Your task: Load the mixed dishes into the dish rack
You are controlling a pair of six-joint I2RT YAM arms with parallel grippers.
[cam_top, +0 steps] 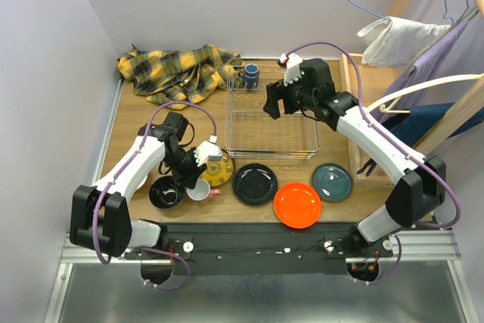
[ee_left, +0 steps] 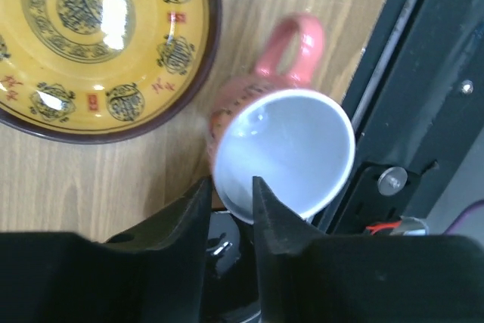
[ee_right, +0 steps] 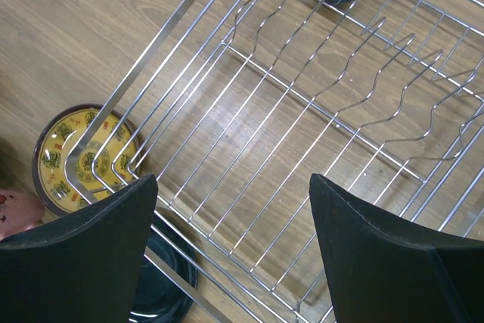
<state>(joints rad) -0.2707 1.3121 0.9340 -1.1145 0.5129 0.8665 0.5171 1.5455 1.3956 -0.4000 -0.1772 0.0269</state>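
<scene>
The dish rack (cam_top: 261,130) sits mid-counter (cam_top: 136,122) toward the far edge. The right gripper (cam_top: 274,102) hangs over it, fingers spread wide, holding nothing. Along the near edge lie the orange plate (cam_top: 297,204), black plate (cam_top: 255,184), teal plate (cam_top: 331,181) and yellow patterned plate (cam_top: 219,172). The black bowl (cam_top: 165,192) is toward the near-left corner. Between bowl and yellow plate the pink cup (ee_left: 291,149) tilts, its rim pinched by the left gripper (ee_left: 231,187). A blue mug (cam_top: 250,76) stands in the rack's far-left corner.

Dish rack (cam_top: 272,154): gleaming bare metal wire
Yellow plate (ee_left: 98,35): glossy glaze catching light
Cup (ee_left: 291,149): shining smooth and glazed
Table (ee_left: 91,179): showing matt wood grain
</scene>
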